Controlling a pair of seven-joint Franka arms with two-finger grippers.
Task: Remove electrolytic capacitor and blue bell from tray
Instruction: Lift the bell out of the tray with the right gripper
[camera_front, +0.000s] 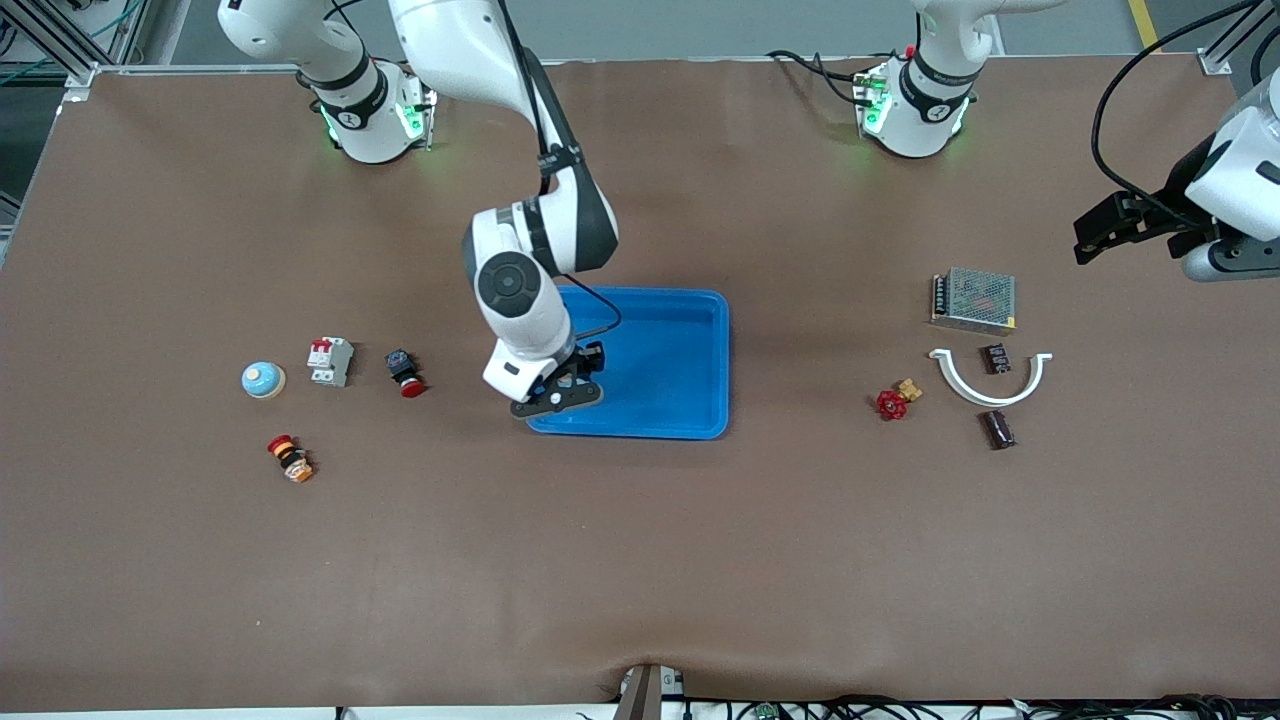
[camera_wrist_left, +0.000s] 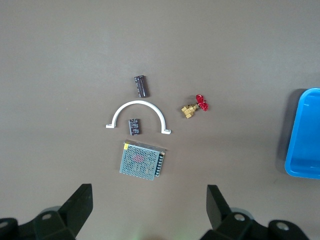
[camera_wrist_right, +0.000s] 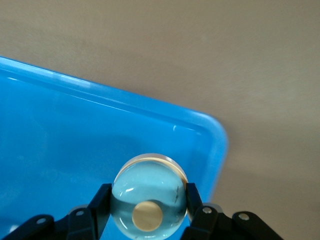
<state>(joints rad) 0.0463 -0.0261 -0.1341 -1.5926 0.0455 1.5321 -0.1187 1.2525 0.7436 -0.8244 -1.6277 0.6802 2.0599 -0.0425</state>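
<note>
The blue bell (camera_wrist_right: 150, 197) sits directly between the fingers of the right hand (camera_front: 562, 388), lifted above the blue tray (camera_front: 690, 360), over the tray corner that lies toward the right arm's end of the counter (camera_front: 640, 560) and nearer to the front camera. The right hand is pressed together on the round dome of the bell, one finger (camera_wrist_right: 100, 202) on each side, so the bell is pinched and it has no long axis to consider. The tray rim stands just beside the bell, so I judge the coming move must go sideways out past this rim. The right arm is clearly the nearer one. The left hand (camera_wrist_left: 150, 212) waits with fingers spread wide, holding nothing, above a dark electrolytic capacitor (camera_wrist_left: 141, 85) that lies on the counter well apart from the tray.
</note>
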